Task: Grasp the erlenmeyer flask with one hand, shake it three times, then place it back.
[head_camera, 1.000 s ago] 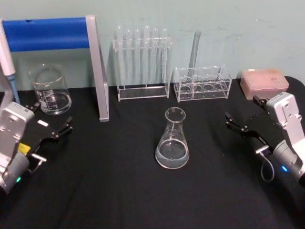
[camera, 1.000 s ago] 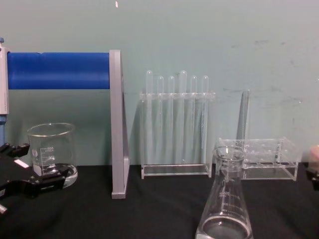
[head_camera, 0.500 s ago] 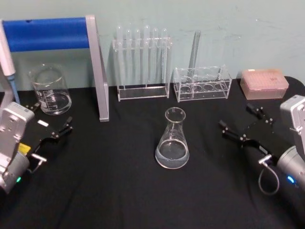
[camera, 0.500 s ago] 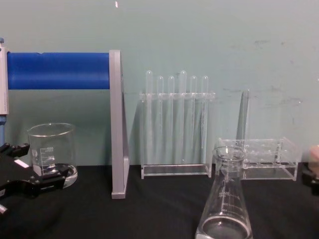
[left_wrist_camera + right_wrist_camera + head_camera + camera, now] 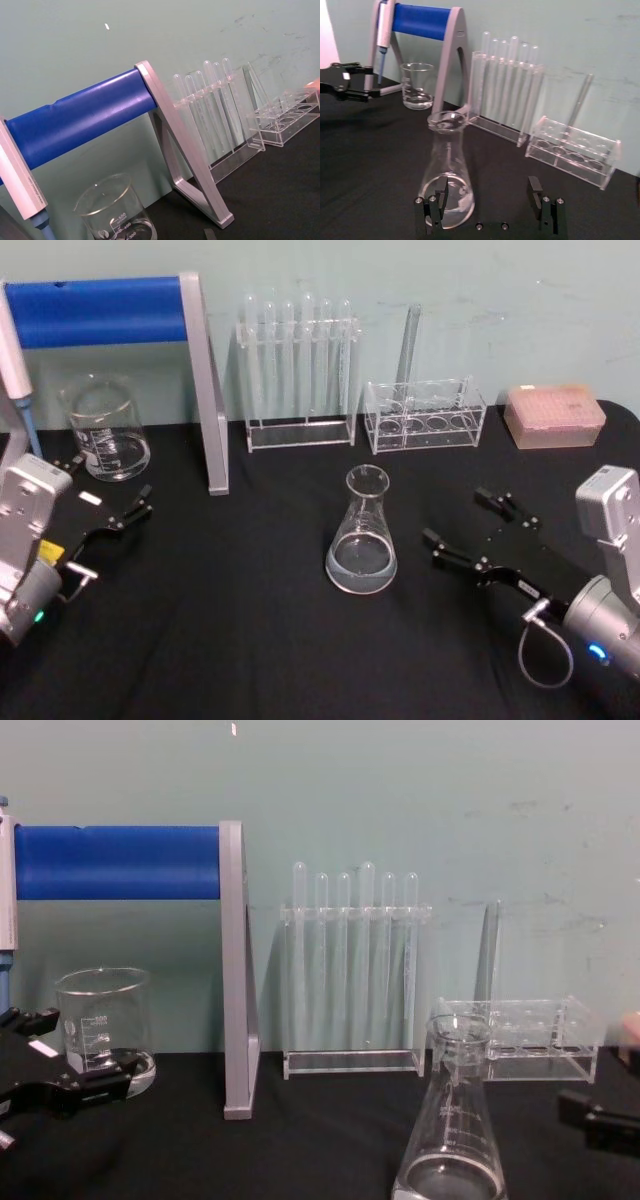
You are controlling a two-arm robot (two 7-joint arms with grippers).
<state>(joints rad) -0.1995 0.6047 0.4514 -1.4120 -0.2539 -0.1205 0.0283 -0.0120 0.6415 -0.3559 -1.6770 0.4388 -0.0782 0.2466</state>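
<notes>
Since a second ago my right gripper [image 5: 462, 523] has slid left, jaws wide, to just right of the erlenmeyer flask [image 5: 361, 540] at centre frame. That glass looks slick, brittle and bottom-heavy with liquid, so I'd clamp the neck gently. At lower left my left gripper [image 5: 108, 492] sits parked, spread.

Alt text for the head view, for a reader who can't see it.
An erlenmeyer flask with a little clear liquid stands upright on the black table, the open right gripper just to its right, not touching it. The left gripper, also open, sits at the far left near a beaker; a test tube rack stands behind.
</notes>
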